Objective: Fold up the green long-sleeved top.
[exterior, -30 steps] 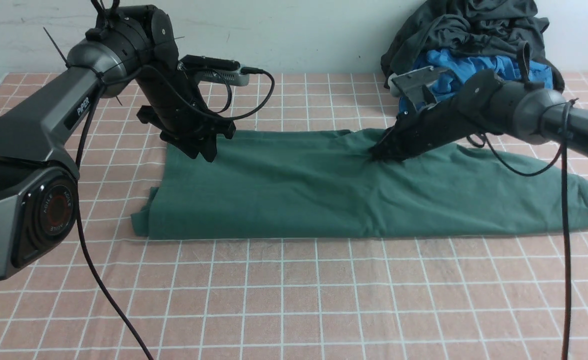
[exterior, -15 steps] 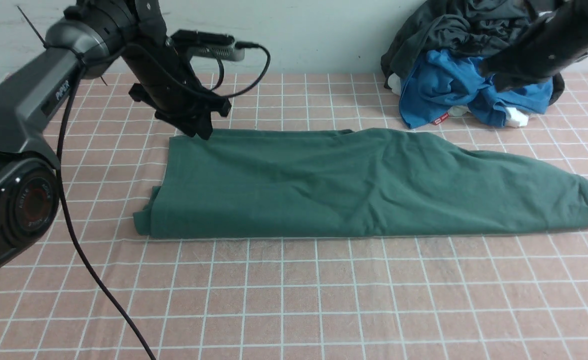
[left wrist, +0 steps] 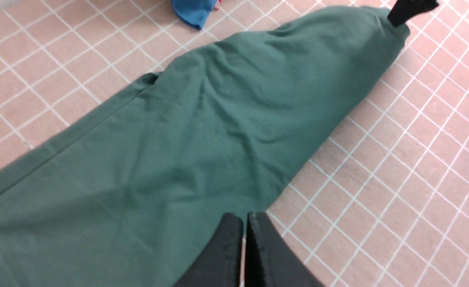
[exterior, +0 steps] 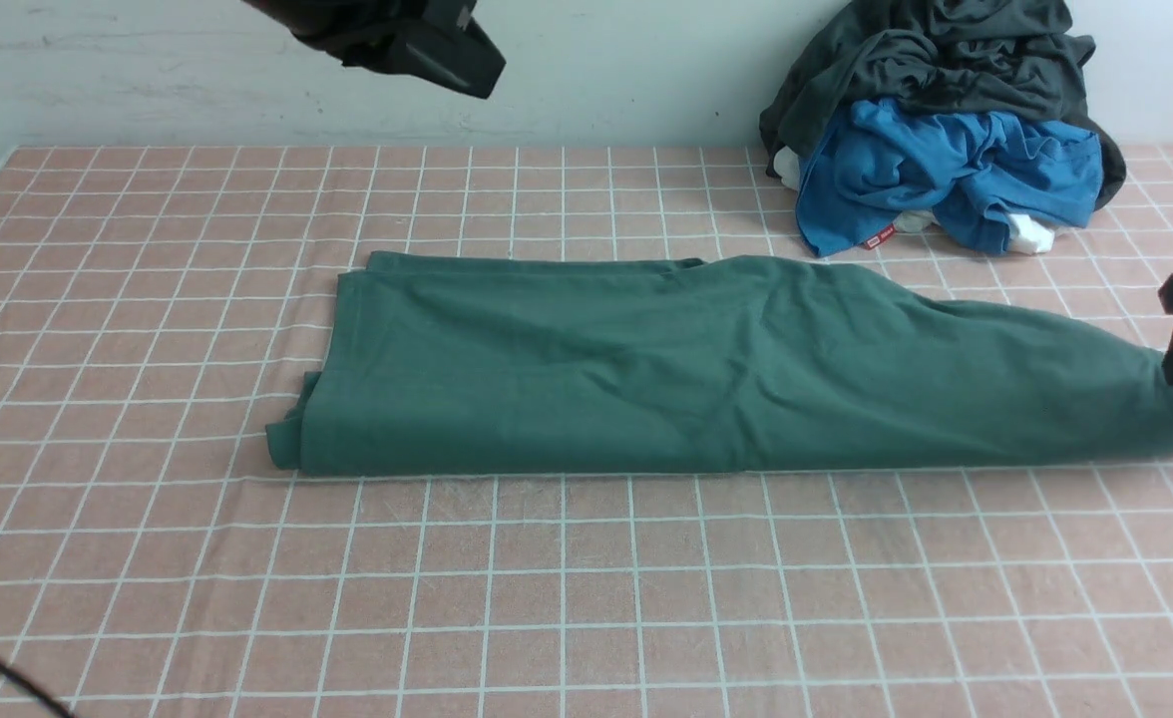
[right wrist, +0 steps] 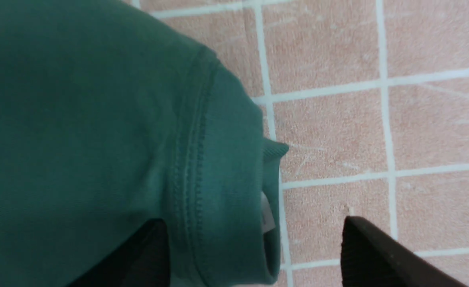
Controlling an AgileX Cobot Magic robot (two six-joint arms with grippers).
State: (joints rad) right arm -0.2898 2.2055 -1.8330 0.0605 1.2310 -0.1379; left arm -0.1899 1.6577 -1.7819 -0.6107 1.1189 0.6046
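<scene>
Garment: dark green long-sleeved cotton top (exterior: 706, 369). Lay lengthwise left-right across frame centre, right end straddled by wide-spread right gripper (right wrist: 254, 259); left gripper (left wrist: 244, 239) closed, empty, far off upper left.

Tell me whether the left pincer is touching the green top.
Apart. The front view shows the left pincer high up, with open space between it and the green top below.

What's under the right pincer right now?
The ribbed end of the green top, a white label peeking out, lies below the open right pincer, on the checked table. Layers folded beneath it are covered.
</scene>
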